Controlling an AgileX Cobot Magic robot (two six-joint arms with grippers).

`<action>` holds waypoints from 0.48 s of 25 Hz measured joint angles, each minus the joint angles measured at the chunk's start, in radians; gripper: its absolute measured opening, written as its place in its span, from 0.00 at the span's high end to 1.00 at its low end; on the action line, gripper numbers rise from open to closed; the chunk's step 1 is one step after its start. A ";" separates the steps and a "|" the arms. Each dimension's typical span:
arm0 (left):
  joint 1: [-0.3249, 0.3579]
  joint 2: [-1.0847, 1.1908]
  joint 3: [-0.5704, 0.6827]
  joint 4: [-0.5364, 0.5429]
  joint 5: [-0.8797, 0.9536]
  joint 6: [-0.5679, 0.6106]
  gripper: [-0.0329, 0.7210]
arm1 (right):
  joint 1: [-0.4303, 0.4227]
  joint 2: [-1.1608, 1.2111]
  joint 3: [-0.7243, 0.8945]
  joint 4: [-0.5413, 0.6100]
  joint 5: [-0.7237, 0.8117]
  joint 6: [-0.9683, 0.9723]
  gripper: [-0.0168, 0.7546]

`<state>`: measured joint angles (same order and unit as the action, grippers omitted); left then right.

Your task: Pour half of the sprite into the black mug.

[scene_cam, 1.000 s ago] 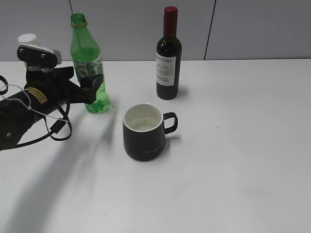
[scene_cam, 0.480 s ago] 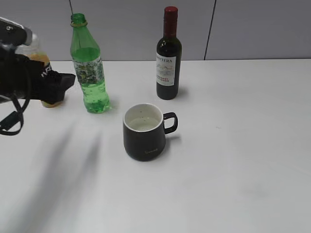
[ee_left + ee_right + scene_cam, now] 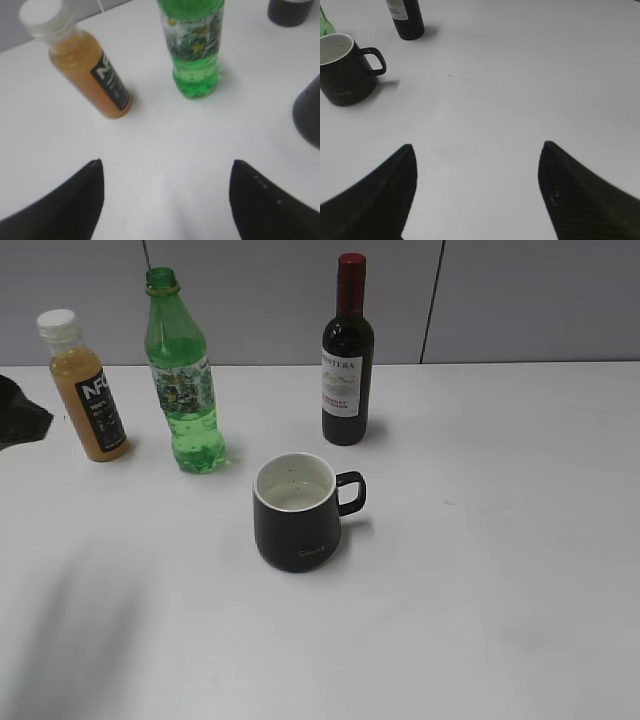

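Observation:
The sprite (image 3: 183, 380), a tall green bottle with a green cap, stands upright at the back left of the white table. It also shows in the left wrist view (image 3: 194, 45). The black mug (image 3: 296, 512) stands in front of it near the middle, handle to the right, with liquid inside; it also shows in the right wrist view (image 3: 342, 70). My left gripper (image 3: 165, 167) is open and empty, well short of the sprite; only a dark tip shows at the left edge of the exterior view (image 3: 15, 420). My right gripper (image 3: 476, 150) is open and empty over bare table, right of the mug.
An orange juice bottle (image 3: 85, 385) with a white cap stands left of the sprite and shows in the left wrist view (image 3: 85, 62). A dark wine bottle (image 3: 347, 350) with a red top stands behind the mug, its base in the right wrist view (image 3: 406, 17). A grey wall lies behind.
My left arm has drawn back to the left, away from the sprite, and is almost out of the exterior view. The orange juice bottle is now uncovered. The sprite and the mug have not moved.

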<state>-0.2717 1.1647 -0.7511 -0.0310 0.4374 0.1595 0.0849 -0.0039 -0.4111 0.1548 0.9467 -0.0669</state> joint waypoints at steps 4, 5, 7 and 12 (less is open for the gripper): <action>0.061 -0.023 -0.124 0.000 0.305 0.000 0.17 | 0.000 0.000 0.000 0.000 0.000 0.000 0.24; 0.073 -0.026 -0.153 0.001 0.372 0.000 0.17 | 0.000 0.000 0.000 0.000 0.000 0.000 0.24; 0.092 -0.042 -0.192 0.009 0.479 0.000 0.17 | 0.000 0.000 0.000 0.000 0.000 0.000 0.24; 0.095 -0.135 -0.206 0.013 0.706 -0.017 0.17 | 0.000 0.000 0.000 0.000 0.000 0.000 0.24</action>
<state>-0.1762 1.0296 -0.9571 -0.0184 1.1436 0.1423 0.0849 -0.0039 -0.4111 0.1548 0.9467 -0.0669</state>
